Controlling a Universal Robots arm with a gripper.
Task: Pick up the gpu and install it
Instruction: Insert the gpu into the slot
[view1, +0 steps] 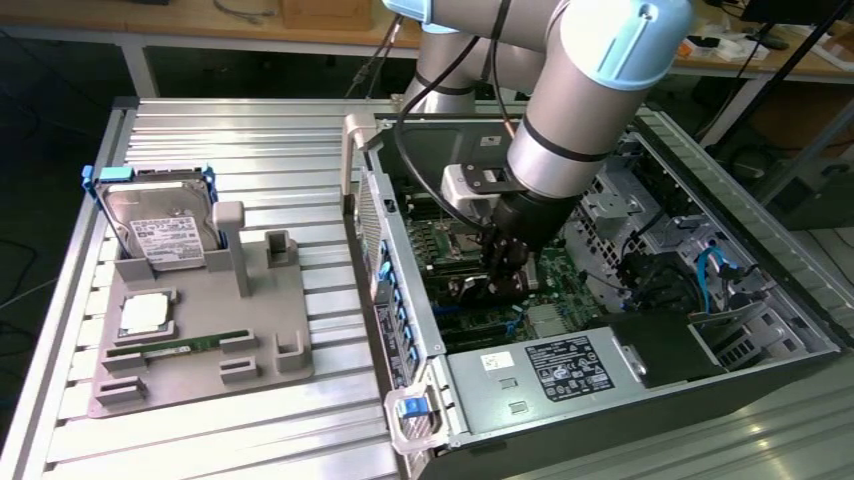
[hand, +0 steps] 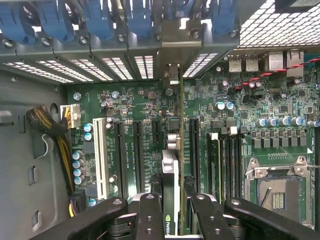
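Gpu (hand: 170, 175): one item, held edge-on inside the computer case (view1: 801, 300), over the motherboard (hand: 135, 105). It is clamped between the two black fingers (hand: 149, 215) of the gripper (hand: 174, 200), which are closed against its two faces. The card is lined up along the long expansion slots (hand: 121, 155), with a black slot to either side. Its silver bracket end is pointed towards the row of blue clips (hand: 95, 20) at the case's rear openings. Whether its edge is seated in a slot cannot be told.

In the exterior view the gripper (view1: 505, 275) is seen deep inside the case, with the arm (view1: 587, 110) reaching down from above.

Stored separately, on the exterior view's left: a grey fixture (view1: 267, 340) on the slatted table (view1: 227, 130). A hard drive (view1: 158, 232) is propped on it and a memory stick (view1: 180, 346) is laid flat.
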